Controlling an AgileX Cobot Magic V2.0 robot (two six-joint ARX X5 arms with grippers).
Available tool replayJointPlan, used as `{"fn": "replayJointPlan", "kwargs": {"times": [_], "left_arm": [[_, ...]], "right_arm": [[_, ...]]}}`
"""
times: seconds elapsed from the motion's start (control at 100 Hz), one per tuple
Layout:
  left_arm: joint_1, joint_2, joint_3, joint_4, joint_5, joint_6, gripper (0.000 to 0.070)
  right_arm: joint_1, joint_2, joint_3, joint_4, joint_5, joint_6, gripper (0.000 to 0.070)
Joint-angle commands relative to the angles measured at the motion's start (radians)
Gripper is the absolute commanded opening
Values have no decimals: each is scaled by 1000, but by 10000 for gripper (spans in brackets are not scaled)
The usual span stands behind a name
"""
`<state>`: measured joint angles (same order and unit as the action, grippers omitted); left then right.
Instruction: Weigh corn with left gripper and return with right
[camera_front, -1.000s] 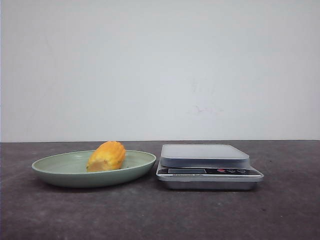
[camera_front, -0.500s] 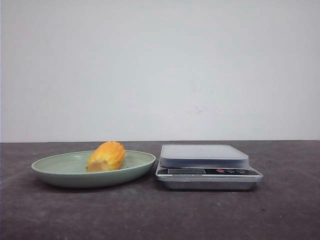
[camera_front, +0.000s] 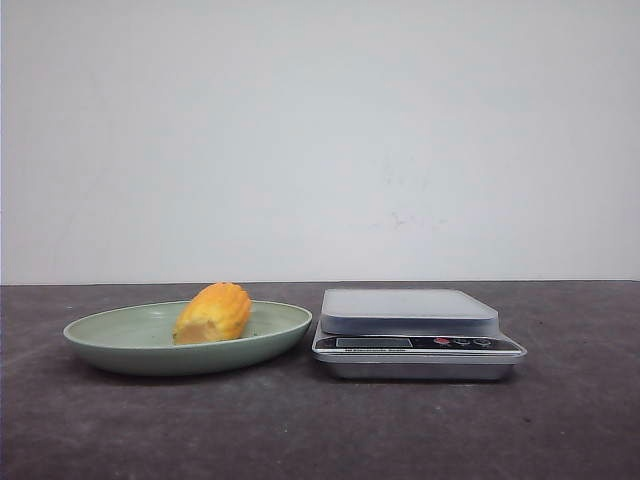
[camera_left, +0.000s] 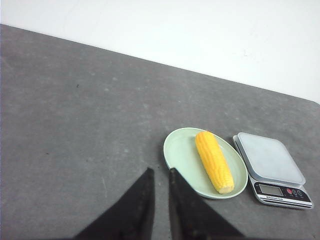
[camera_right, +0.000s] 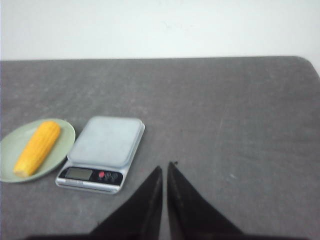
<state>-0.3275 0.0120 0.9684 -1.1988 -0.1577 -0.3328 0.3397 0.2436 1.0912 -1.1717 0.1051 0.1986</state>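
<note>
We see a bare test setup, most like a robot lab bench rather than a home kitchen. A plain dark grey worktop (camera_front: 560, 420) runs back to a blank white wall (camera_front: 320, 130) with a few faint scuffs. Ahead of each tool lie only a pale green plate (camera_front: 120, 335) of corn and a small digital kitchen scale (camera_front: 415, 345), side by side.

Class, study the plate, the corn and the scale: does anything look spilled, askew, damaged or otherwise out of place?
Nothing stands out. The corn lies whole inside the green plate, the scale sits flat beside the plate with its platform bare, and the table shows no spill. Both grippers hang clear of everything, fingers nearly together.
</note>
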Motion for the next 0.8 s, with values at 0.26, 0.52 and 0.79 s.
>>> {"fn": "replayJointPlan", "kwargs": {"times": [0.26,0.52,0.79], "left_arm": [[-1,-5,12,10,1,0,4],[-1,-5,12,10,1,0,4],[21,-6,10,18,-29,32,4]], "right_arm": [[3,2,12,21,0,11,9],[3,2,12,21,0,11,9],[3,2,12,21,0,10,9]]}}
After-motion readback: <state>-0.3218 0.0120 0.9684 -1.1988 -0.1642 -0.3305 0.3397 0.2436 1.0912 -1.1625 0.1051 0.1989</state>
